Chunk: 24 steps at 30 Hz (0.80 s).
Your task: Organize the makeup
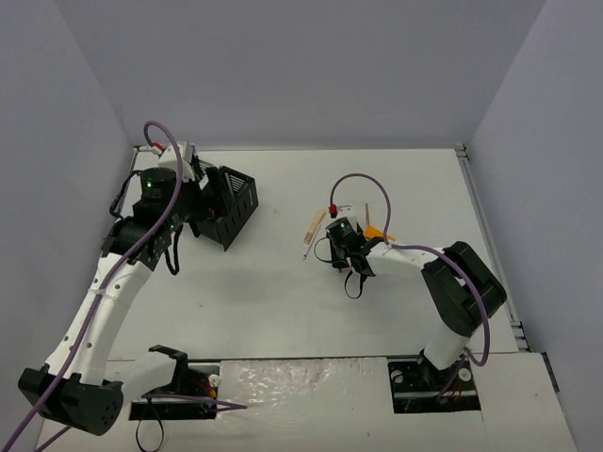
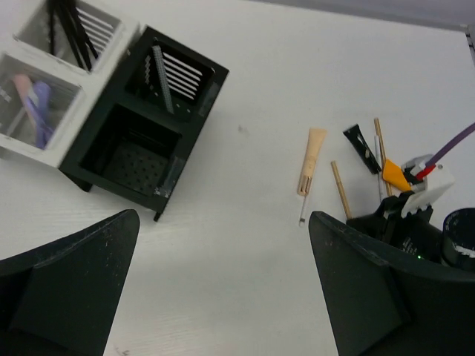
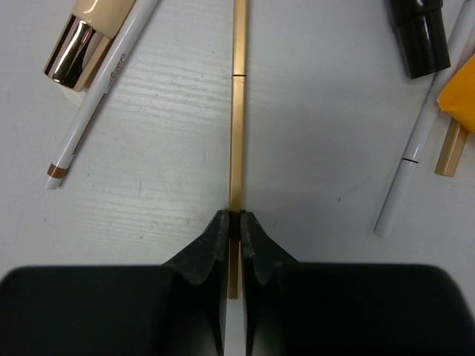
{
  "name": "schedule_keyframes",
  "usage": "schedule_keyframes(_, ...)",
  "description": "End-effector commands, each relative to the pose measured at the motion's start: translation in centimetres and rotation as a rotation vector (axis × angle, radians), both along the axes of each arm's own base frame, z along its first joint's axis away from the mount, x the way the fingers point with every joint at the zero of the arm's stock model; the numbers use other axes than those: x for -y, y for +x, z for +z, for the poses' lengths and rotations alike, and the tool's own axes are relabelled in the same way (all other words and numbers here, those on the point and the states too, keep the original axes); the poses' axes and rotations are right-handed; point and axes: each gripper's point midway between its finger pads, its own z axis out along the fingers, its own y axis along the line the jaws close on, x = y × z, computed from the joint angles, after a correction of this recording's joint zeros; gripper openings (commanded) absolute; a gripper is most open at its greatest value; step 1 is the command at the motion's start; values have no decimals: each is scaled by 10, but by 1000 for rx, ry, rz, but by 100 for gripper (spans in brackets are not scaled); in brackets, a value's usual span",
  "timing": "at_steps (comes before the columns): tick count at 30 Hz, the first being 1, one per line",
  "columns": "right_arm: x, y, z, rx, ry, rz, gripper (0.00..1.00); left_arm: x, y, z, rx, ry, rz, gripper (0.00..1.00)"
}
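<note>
My right gripper [image 3: 234, 219] is shut on the near end of a thin tan pencil [image 3: 238, 111] that lies straight ahead on the white table. Loose makeup surrounds it: a beige stick with a gold cap [image 3: 85, 37], a white pencil [image 3: 96, 89], a black tube [image 3: 421, 37], an orange tube [image 3: 460, 100] and another white pencil [image 3: 412, 156]. The left gripper [image 2: 223, 285] hangs wide open over bare table with nothing between its fingers. From there the beige stick [image 2: 312, 159] and the orange tube [image 2: 393, 174] show to the right.
A black mesh box [image 2: 141, 126] holds a dark comb-like piece [image 2: 162, 78]. The white box [image 2: 44, 81] beside it holds black pencils [image 2: 70, 26] and a lilac piece [image 2: 41, 111]. Both stand at the table's far left [image 1: 226, 202]. Grey walls enclose the table.
</note>
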Motion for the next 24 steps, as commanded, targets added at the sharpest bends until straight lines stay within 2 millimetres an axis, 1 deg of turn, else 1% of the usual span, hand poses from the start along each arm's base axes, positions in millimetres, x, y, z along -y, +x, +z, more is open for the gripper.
schedule_keyframes(1, 11, -1, 8, 15, -11, -40, 0, 34, -10, -5, -21, -139, -102, 97)
schedule_keyframes(3, 11, -2, 19, 40, 3, -27, 0, 46, -12, -13, -39, -161, -124, 97)
schedule_keyframes(5, 4, -2, 41, 94, 38, -3, 0, 65, -12, -17, -47, -161, -164, 97)
schedule_keyframes(9, -19, -6, 87, 230, 122, 100, 0, 104, -9, -14, -49, -197, -235, 97)
schedule_keyframes(10, -27, -8, 103, 274, 165, 127, 0, 115, -8, -13, -50, -208, -253, 97)
schedule_keyframes(11, -36, -10, 124, 329, 222, 158, 0, 125, -9, -11, -56, -222, -273, 97)
schedule_keyframes(13, -43, -17, 149, 392, 297, 203, 0, 141, -7, -7, -54, -247, -301, 97)
schedule_keyframes(14, -48, -20, 168, 442, 350, 227, 0, 151, -4, -3, -54, -275, -316, 97)
schedule_keyframes(15, -53, -22, 175, 457, 378, 253, 0, 158, -4, -2, -56, -298, -329, 97)
schedule_keyframes(17, -61, -31, 196, 500, 441, 318, 0, 170, -2, 8, -40, -330, -348, 97)
schedule_keyframes(21, -65, -40, 235, 601, 538, 362, 0, 188, 2, 20, -15, -355, -371, 97)
schedule_keyframes(22, -66, -43, 238, 606, 547, 373, 0, 191, 2, 18, -16, -355, -375, 97)
schedule_keyframes(24, -72, -48, 249, 615, 583, 411, 0, 200, 5, 23, -7, -381, -389, 96)
